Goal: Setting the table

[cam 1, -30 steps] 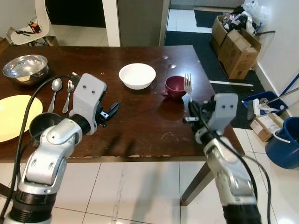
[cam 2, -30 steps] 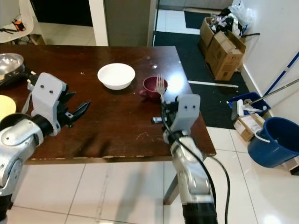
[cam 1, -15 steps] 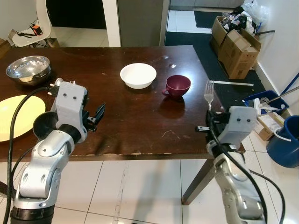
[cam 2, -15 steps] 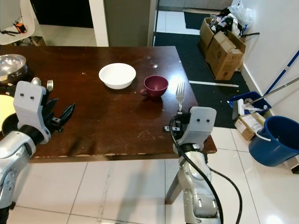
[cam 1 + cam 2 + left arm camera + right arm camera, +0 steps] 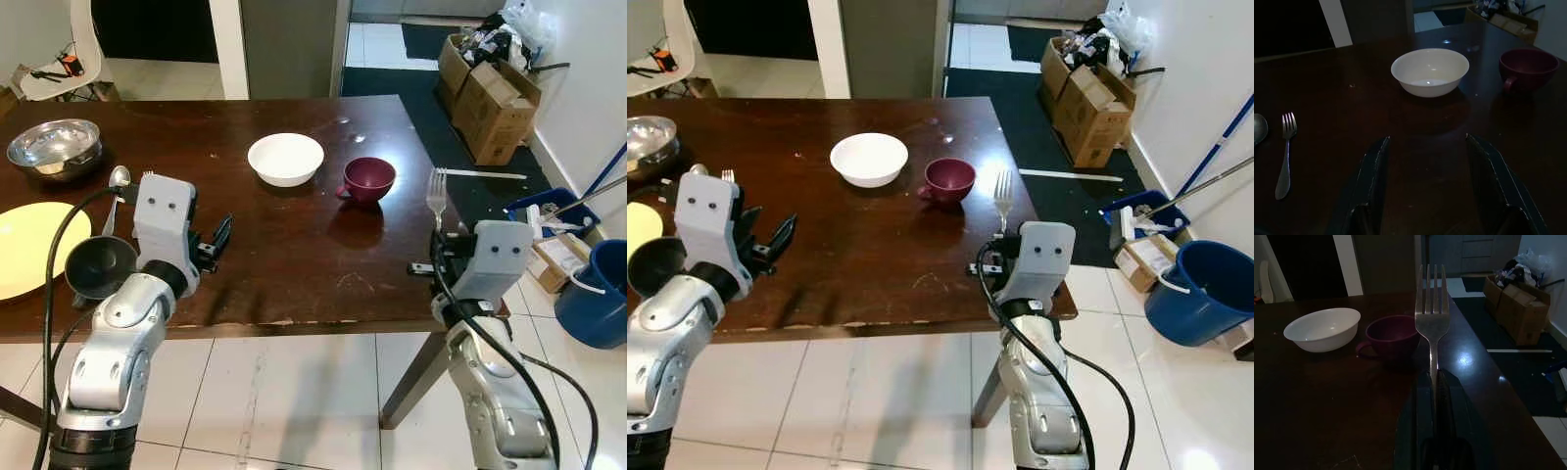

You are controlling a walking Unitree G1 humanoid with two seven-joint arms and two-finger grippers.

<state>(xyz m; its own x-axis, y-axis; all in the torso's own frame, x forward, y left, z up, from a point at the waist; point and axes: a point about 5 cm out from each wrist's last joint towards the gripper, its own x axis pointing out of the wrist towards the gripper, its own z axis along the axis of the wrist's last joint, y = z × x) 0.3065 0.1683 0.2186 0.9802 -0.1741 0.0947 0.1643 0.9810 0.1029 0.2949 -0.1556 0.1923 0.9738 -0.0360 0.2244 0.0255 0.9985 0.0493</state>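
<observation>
Left eye view, counts first: one dark brown wooden table (image 5: 294, 245), one white ceramic bowl (image 5: 285, 159), one maroon cup with a handle (image 5: 365, 179), one shiny steel bowl (image 5: 54, 147), one round yellow plate (image 5: 29, 245), one steel spoon (image 5: 118, 181), two steel forks. Landmark is the white bowl. The cup sits just beside it toward the robot's right, not touching. The steel bowl is well apart on the robot's left, at the far table corner. The plate lies at the left edge, nearer the robot than the steel bowl. The spoon and the flat-lying steel fork (image 5: 1285, 154) rest side by side between the plate and the white bowl.

The second fork, the upright steel fork (image 5: 1432, 328), is pinched by its handle in the right gripper (image 5: 1433, 382), tines up, fingers closed tight on it. That gripper is raised at the table's near right corner, nearer the robot than the cup and further right of the white bowl; right forearm rises from below, wrist block facing the camera.

The left gripper (image 5: 1427, 169) hovers over bare tabletop nearer the robot than the white bowl and to its left, fingers spread wide with nothing between them, pointing toward the bowl. Left arm is bent at the elbow.

Cardboard boxes (image 5: 495, 98) and a blue bucket (image 5: 598, 308) stand on the floor past the table's right side.
</observation>
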